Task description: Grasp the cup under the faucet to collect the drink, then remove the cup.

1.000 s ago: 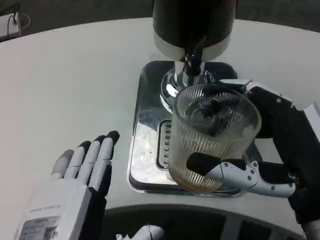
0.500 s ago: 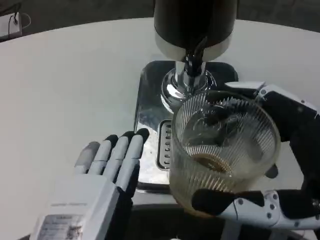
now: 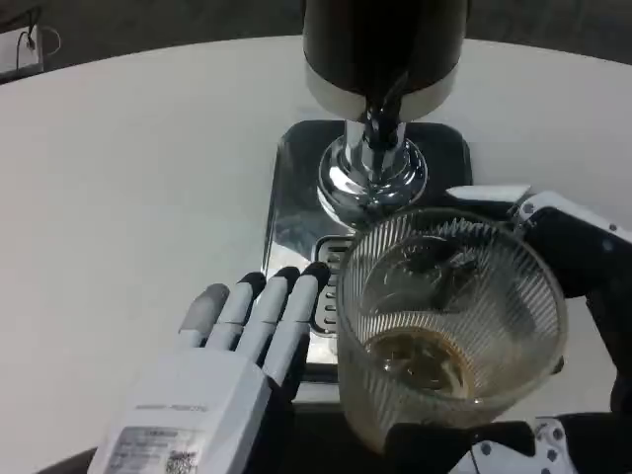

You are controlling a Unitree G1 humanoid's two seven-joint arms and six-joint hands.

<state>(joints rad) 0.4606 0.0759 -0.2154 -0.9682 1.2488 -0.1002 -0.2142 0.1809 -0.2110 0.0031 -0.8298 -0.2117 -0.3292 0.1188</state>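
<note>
1. Ribbed clear glass cup (image 3: 449, 331) with a bit of brown drink at the bottom sits in the right hand (image 3: 558, 296), fingers wrapped around it, held up in front of the faucet (image 3: 380, 123).
2. Left hand (image 3: 212, 380) holds nothing, fingers straight and released, tips at the edge of the shiny metal drip tray (image 3: 296, 188).
3. Tray and dispenser (image 3: 383, 44) stand on the white desk (image 3: 138, 168).

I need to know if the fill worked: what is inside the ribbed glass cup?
A shallow layer of brownish drink lies at the bottom of the cup, held by the right hand.
</note>
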